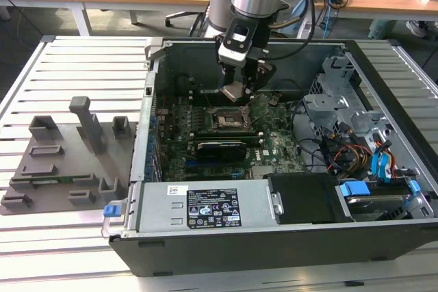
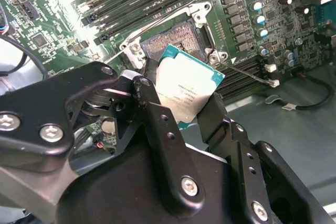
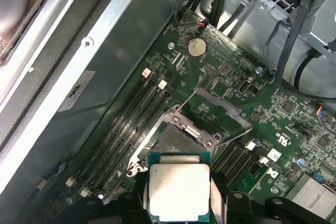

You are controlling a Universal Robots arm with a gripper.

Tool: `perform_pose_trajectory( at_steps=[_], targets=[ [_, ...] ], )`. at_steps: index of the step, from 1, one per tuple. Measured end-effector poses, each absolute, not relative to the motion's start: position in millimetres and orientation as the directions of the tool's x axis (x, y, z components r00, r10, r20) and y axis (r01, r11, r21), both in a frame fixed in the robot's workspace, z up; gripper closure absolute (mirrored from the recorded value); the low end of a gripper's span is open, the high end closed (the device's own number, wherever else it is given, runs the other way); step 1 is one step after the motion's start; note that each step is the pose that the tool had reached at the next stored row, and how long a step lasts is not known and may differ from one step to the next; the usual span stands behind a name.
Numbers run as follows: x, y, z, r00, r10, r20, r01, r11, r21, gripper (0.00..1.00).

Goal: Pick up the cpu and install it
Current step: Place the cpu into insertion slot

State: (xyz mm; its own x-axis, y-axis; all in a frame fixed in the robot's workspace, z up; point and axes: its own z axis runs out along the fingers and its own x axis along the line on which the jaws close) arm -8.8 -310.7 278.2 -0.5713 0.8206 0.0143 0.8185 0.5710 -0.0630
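Your gripper (image 2: 181,107) is clamped on the cpu (image 3: 179,191) by two opposite edges, and its fingers (image 2: 157,116) hide those edges. The cpu hangs above the open socket (image 3: 182,141) inside the case (image 1: 274,241), apparently not touching. In the first wrist view its near edge is cut off.

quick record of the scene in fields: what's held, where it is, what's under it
end effector: shut on the cpu
cpu: gripped by two opposite edges, metal top showing in both wrist views
position: in the air above the socket, not seated
socket: empty, contacts exposed
setting: inside the open computer case
grey tray: outside the case, at the exterior view's left
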Motion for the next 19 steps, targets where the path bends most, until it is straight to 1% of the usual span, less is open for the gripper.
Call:
perform_pose_trajectory(
  at_steps=[19],
  targets=[
    [-8.8, -310.7, 278.1, -0.48, 0.877, 0.013, 0.875, 0.48, -0.064, 0.45]
  ],
)
